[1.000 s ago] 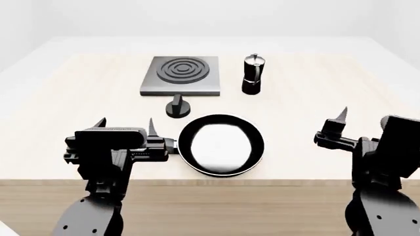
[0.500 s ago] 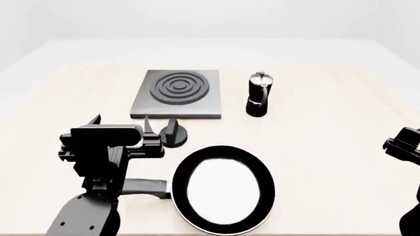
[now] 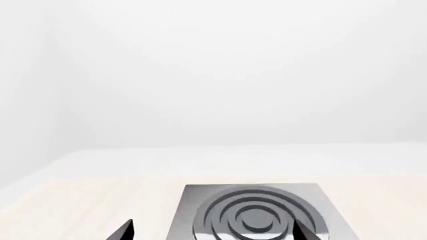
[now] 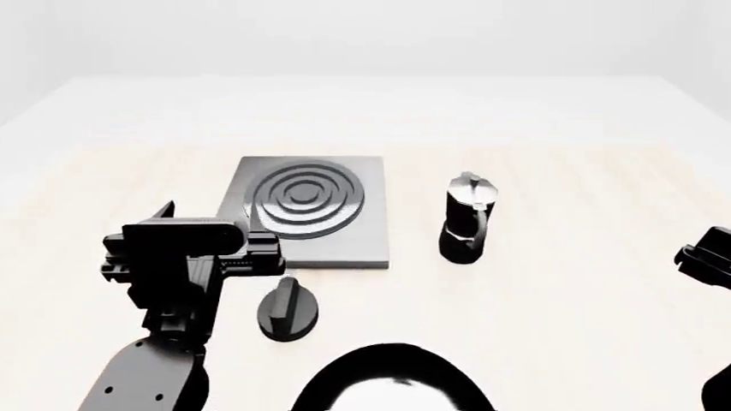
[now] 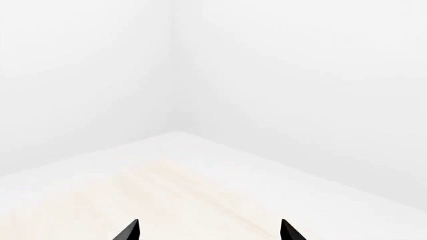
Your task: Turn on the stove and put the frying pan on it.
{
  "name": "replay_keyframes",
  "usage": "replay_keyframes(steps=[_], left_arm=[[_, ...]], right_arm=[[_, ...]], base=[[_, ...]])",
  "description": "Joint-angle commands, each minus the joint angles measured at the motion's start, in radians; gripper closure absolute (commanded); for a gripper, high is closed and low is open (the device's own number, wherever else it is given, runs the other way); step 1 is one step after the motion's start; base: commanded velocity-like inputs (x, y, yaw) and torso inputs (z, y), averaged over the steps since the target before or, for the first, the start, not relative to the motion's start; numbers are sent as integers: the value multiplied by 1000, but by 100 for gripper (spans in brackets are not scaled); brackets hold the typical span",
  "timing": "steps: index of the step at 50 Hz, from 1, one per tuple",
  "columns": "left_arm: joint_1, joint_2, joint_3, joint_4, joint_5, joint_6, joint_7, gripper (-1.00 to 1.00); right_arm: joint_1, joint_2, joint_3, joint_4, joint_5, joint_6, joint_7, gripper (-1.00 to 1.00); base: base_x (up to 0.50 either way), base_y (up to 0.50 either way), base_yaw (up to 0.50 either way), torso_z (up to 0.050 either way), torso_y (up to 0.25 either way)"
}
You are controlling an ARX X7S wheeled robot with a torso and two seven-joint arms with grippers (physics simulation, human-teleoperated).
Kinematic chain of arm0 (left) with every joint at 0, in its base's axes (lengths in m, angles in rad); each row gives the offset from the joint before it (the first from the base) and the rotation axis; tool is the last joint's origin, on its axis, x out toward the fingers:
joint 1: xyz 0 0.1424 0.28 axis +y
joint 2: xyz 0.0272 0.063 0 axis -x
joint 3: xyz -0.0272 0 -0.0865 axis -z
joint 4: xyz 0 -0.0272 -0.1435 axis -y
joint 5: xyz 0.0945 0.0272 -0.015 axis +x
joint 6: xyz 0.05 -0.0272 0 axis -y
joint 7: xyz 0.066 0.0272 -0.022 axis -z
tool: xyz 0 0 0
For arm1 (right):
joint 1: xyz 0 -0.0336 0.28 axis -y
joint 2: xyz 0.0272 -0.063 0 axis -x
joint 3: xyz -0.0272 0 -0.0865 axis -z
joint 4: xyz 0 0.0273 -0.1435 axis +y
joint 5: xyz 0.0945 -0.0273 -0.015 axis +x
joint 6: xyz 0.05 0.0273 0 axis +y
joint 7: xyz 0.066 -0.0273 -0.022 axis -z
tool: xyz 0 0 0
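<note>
The grey stove (image 4: 308, 214) lies on the table's middle; its black knob (image 4: 286, 312) stands just in front of it. Only the far rim of the black frying pan (image 4: 389, 377) shows at the head view's bottom edge; its handle is out of view. My left gripper (image 4: 211, 221) is open and empty, raised left of the knob, near the stove's front left corner. In the left wrist view the stove (image 3: 257, 215) lies ahead between the spread fingertips (image 3: 125, 231). My right gripper (image 5: 209, 231) is open and empty over bare table; in the head view only part of that arm (image 4: 708, 257) shows.
A black-and-silver moka pot (image 4: 466, 227) stands right of the stove. The light wooden table (image 4: 571, 171) reaches to a white far edge, with white walls behind. The right wrist view shows the table's surface (image 5: 167, 190) and a room corner.
The head view has moved forward and down: stove, knob and moka pot sit nearer and lower in it, the pan has slid to its bottom edge, and the right arm has almost left it.
</note>
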Motion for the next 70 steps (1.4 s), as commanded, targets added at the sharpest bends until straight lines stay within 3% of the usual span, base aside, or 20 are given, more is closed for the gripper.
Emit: replay_keyframes(steps=[1, 7, 12, 14, 16, 19, 20, 21, 22, 26, 28, 29, 35, 39, 52, 70], left_arm=[[2, -6, 7, -2, -8, 3, -8, -100], [-5, -7, 5, 7, -20, -14, -10, -100], [-57, -13, 1, 84, -65, -188, -7, -100], [-160, 8, -63, 145, -155, -433, 5, -100], [-237, 24, -109, 163, -187, -576, -8, -100], [-458, 36, -214, 143, -279, -886, -57, -100], [-488, 2, -234, 104, -419, -886, -150, -100], [-569, -94, -262, -46, -569, -886, -300, -100], [-607, -137, -263, -132, -719, -886, -450, -100], [-767, -276, -123, -487, -1319, -878, -1050, -100], [-843, -340, -22, -622, -1619, -876, -1100, -100], [-871, -364, 23, -660, -1695, -878, -1101, -100], [-983, -441, 158, -845, -1673, -871, -1028, -100], [-990, -466, 223, -883, -1559, -854, -896, -100], [-960, -491, 333, -986, -1452, -819, -804, -100], [-927, -487, 456, -1034, -1318, -731, -524, -100]], right_arm=[[-3, 3, 4, 1, 4, -1, 2, -100], [16, -6, 22, 4, 5, 28, 26, -100], [20, 1, 7, 11, 12, 30, 12, -100], [25, 3, 3, 13, 14, 42, 12, -100], [26, 3, 5, 10, 20, 47, 8, -100], [27, 6, 3, 5, 23, 61, 7, -100], [27, 7, 2, 5, 23, 63, 7, -100], [29, 3, 9, 4, 34, 66, 0, -100], [26, 3, 8, 4, 39, 61, -7, -100], [28, -3, -2, 17, 45, 60, -12, -100], [30, -2, -13, 19, 43, 62, -10, -100], [29, -2, -14, 18, 45, 63, -13, -100], [29, -1, -19, 18, 47, 66, -12, -100], [28, -1, -18, 19, 49, 66, -12, -100], [28, 1, -27, 26, 51, 65, -10, -100], [25, 2, -28, 34, 56, 57, -6, -100]], base=[[500, 0, 0, 0, 0], [500, 0, 0, 0, 2], [0, 0, 0, 0, 0], [0, 0, 0, 0, 0], [0, 0, 0, 0, 0], [0, 0, 0, 0, 0], [0, 0, 0, 0, 0], [0, 0, 0, 0, 0], [0, 0, 0, 0, 0], [0, 0, 0, 0, 0], [0, 0, 0, 0, 0], [0, 0, 0, 0, 0], [0, 0, 0, 0, 0], [0, 0, 0, 0, 0], [0, 0, 0, 0, 0], [0, 0, 0, 0, 0]])
